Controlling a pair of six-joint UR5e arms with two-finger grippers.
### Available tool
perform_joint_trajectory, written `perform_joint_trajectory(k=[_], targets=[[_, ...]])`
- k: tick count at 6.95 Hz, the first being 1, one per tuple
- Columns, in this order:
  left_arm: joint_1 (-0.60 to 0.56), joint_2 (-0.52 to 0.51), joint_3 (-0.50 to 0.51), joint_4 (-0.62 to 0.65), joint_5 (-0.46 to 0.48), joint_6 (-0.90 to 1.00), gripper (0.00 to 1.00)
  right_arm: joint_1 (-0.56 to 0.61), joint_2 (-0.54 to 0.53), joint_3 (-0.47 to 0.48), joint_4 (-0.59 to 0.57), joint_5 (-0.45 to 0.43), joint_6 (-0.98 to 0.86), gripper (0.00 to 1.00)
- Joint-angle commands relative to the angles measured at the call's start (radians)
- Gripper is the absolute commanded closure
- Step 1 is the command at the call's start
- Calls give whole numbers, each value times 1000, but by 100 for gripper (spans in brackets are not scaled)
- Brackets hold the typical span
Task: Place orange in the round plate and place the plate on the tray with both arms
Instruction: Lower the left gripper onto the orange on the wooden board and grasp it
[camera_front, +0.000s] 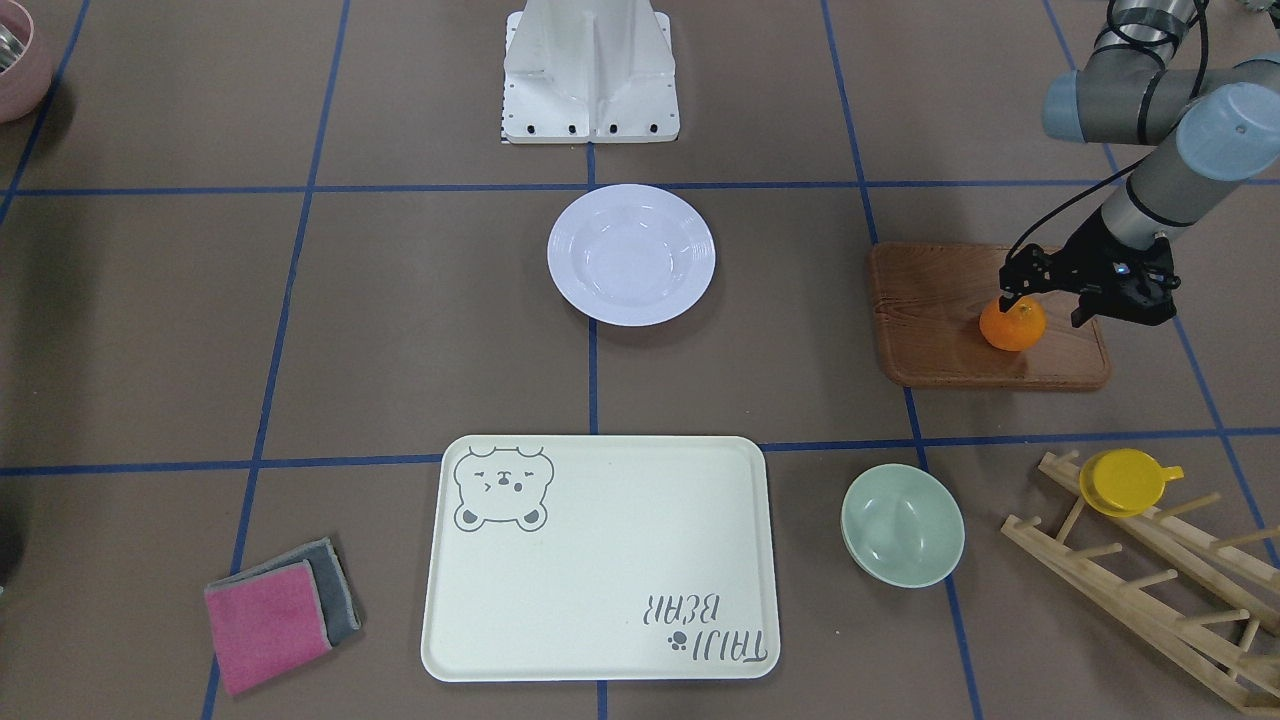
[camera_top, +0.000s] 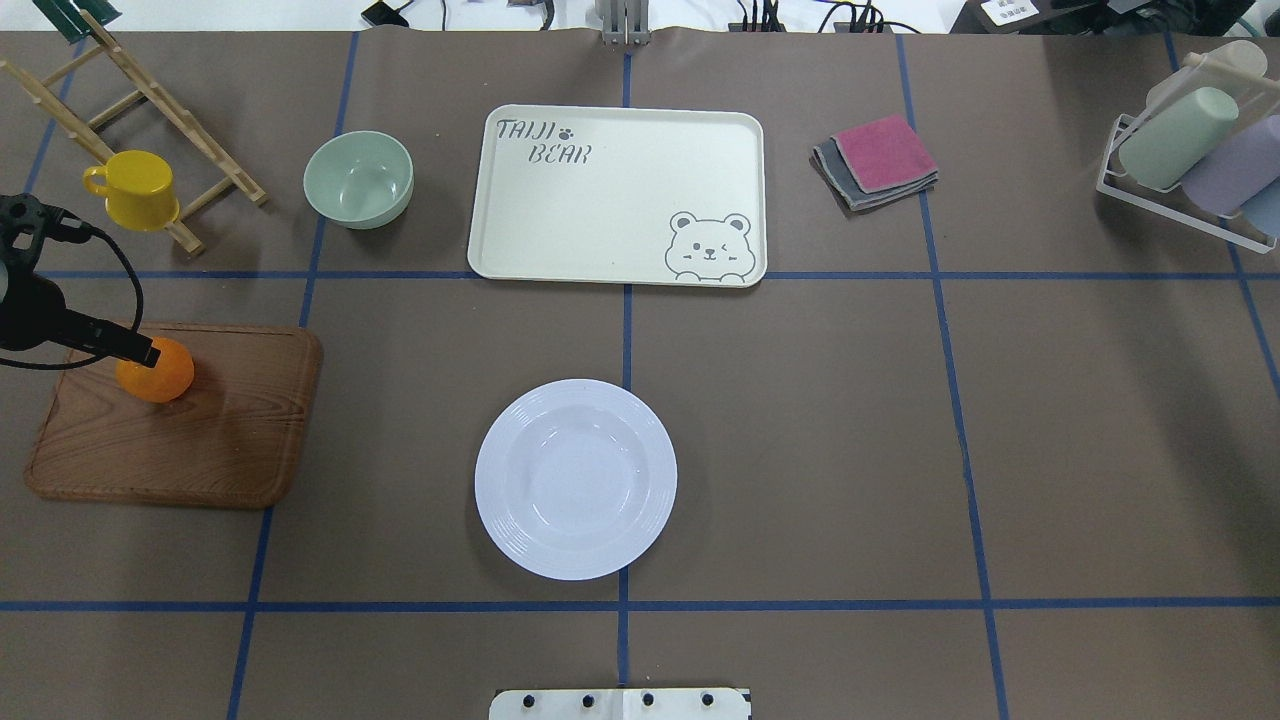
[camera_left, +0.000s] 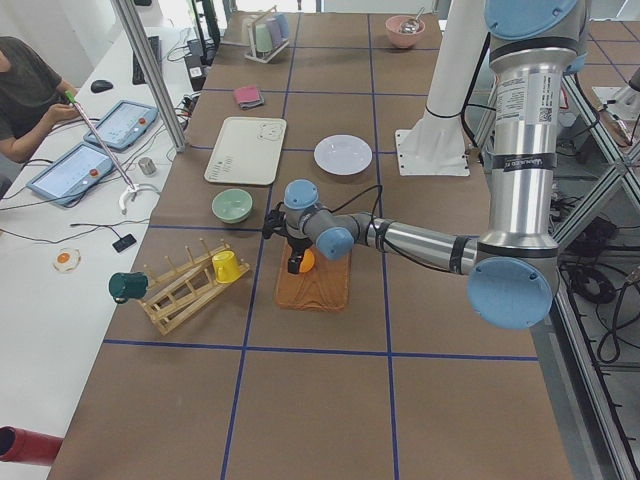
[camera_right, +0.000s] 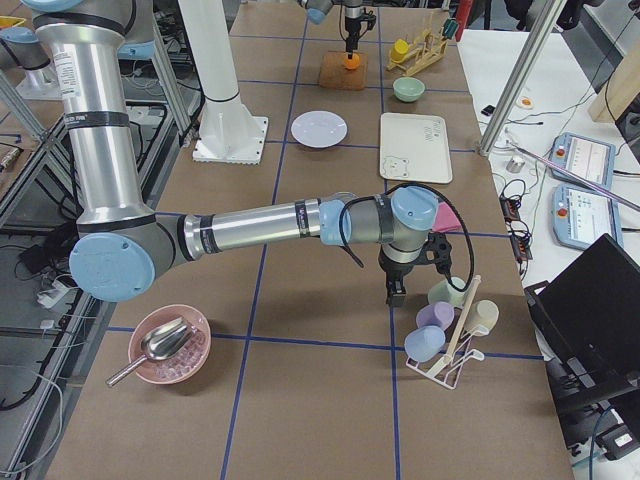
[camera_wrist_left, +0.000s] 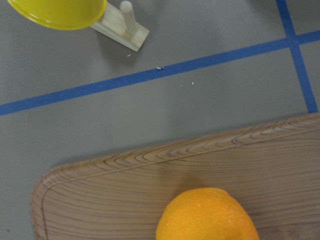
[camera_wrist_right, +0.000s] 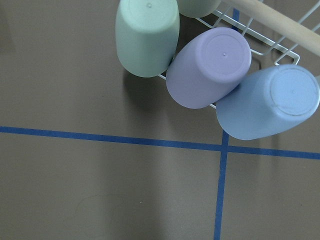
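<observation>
The orange (camera_front: 1015, 330) sits on a brown wooden board (camera_front: 930, 330) at the table's left end. My left gripper (camera_front: 1043, 308) hangs right over it, open. In the left wrist view the orange (camera_wrist_left: 207, 215) fills the bottom edge and no fingers show. The white round plate (camera_front: 631, 255) lies empty mid-table, near the robot's base. Beyond it the cream bear tray (camera_front: 600, 560) is empty too. My right gripper (camera_right: 395, 292) hovers far off by a cup rack; it is open.
A mint-green bowl (camera_front: 902, 525) stands beside the tray. A yellow cup (camera_front: 1125, 482) hangs on a wooden rack (camera_front: 1150, 580) near the board. Folded pink and grey cloths (camera_front: 280, 615) lie on the tray's other side. A wire rack of pastel cups (camera_top: 1190, 160) stands at far right.
</observation>
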Motion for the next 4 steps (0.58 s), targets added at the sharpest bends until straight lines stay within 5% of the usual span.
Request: perform_joint_trajectory(k=[1, 4], targets=[[37, 2, 1, 0, 10, -1, 0, 0, -1, -4, 0, 0, 0, 0], [58, 2, 14, 2, 31, 1, 0, 0, -5, -4, 0, 0, 0, 0]])
